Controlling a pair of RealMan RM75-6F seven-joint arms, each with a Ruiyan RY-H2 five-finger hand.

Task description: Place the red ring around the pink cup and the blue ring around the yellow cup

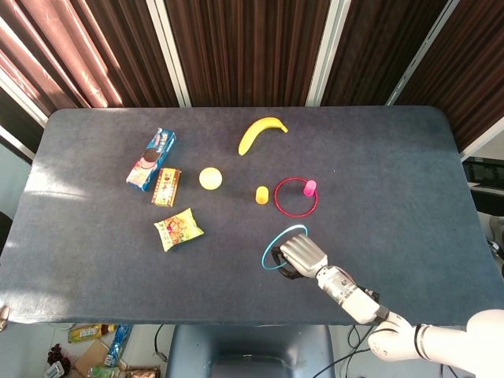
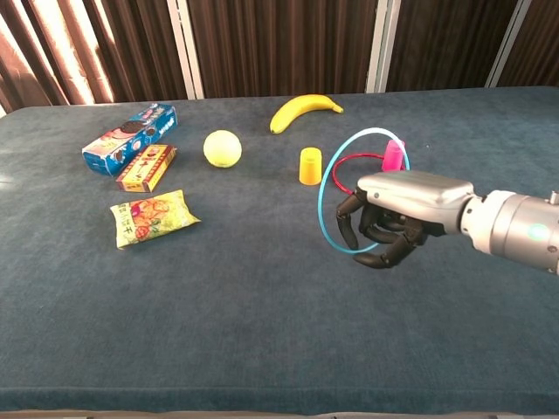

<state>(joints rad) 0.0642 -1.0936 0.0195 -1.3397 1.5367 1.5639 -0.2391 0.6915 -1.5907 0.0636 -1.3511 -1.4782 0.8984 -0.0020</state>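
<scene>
Chest view shows one hand only, the right hand (image 2: 397, 214), a silver-backed shell with black fingers (image 2: 382, 255) curled closed around the lower arc of the thin blue plastic ring (image 2: 325, 194), which it holds lifted off the table and standing nearly on edge, its upper arc reaching up in front of the pink cup. Head view has the same right hand (image 1: 302, 253) near the front edge of the table, with the blue ring (image 1: 272, 242) showing as a narrow tilted ellipse at its fingers. No left hand shows in either view. Outward from the hand there are two rings and two cups: besides the held blue one, the thin red plastic ring (image 2: 348, 162) lies flat on the dark blue cloth-covered table (image 2: 262, 332) around the small pink plastic cup (image 2: 393, 155), which stands upright just inside the ring's far right edge. The small yellow plastic cup (image 2: 309, 166) stands upright just left of the red ring, apart from it and with nothing around it. Farther out are one yellow banana (image 2: 301, 111), one pale yellow ball (image 2: 223, 147), and three packets at the left: a blue cookie box (image 2: 129, 138), a small red-and-yellow carton (image 2: 146, 167) just beside it, and a yellow snack bag (image 2: 152, 217) nearer the front.
</scene>
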